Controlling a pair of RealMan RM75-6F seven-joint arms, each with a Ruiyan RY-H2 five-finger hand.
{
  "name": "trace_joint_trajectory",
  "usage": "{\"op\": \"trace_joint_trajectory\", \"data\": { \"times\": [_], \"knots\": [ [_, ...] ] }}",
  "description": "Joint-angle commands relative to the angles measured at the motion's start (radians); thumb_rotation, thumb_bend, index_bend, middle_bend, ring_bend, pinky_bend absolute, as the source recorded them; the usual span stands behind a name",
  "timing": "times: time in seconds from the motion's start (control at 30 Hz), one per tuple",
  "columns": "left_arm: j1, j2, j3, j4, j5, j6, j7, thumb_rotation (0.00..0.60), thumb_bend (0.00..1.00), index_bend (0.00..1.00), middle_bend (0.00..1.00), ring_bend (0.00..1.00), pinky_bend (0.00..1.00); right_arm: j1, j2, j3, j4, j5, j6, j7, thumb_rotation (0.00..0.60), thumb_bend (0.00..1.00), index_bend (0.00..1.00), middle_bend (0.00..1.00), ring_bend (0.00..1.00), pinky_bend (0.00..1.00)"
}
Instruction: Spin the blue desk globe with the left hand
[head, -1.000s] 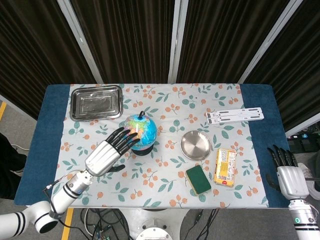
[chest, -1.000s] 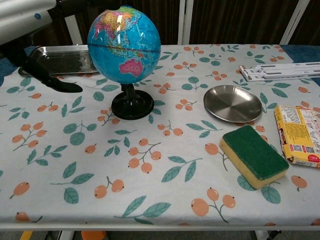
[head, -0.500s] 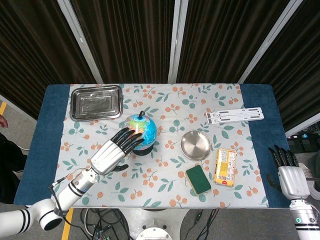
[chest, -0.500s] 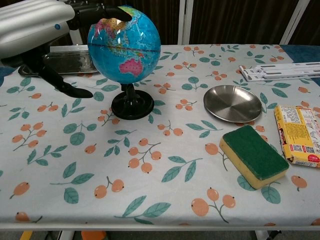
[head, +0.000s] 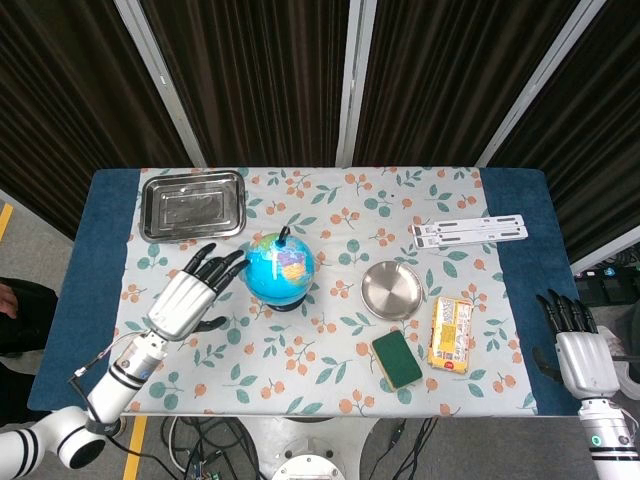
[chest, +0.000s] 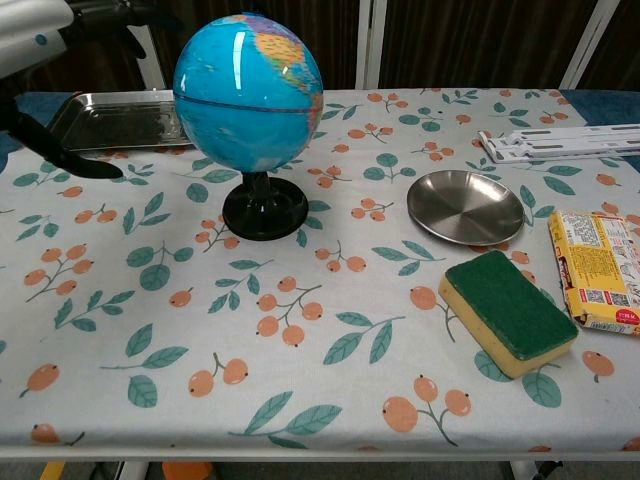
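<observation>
Left hand (head: 190, 297) now off globe (head: 280, 267)

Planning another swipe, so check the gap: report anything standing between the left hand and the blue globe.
Nothing visible stands between them. The left hand hovers open just left of the blue desk globe, only bare tablecloth in the gap. The steel tray lies farther back.

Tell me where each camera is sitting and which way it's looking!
Head view: high above the table, looking down; the left robot hand and right robot hand both show.
Chest view: low at the table's near edge, looking across; only part of the left robot hand shows.
Both share the globe, round dish and green sponge.
</observation>
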Motion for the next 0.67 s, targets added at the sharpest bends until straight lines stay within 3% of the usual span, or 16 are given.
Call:
{"op": "trace_joint_trajectory", "data": {
  "times": [0.03,0.33,0.67],
  "knots": [
    [0.012,0.010,0.000,0.000,-0.001,0.019,-0.008,0.600,0.01,0.09,0.06,0.22,0.09,0.001,-0.001,0.000,-0.001,0.001,-0.001,-0.002,0.600,0.30,0.00,0.00,0.00,0.00],
    [0.089,0.050,0.022,0.002,-0.013,0.100,-0.025,0.600,0.01,0.09,0.06,0.15,0.09,0.000,0.002,0.000,-0.010,-0.002,0.002,-0.006,0.600,0.30,0.00,0.00,0.00,0.00],
    [0.288,0.132,0.118,0.078,-0.094,0.213,-0.085,0.600,0.01,0.09,0.07,0.04,0.09,0.004,0.005,0.002,-0.048,-0.021,0.020,-0.047,0.600,0.30,0.00,0.00,0.00,0.00]
  ]
}}
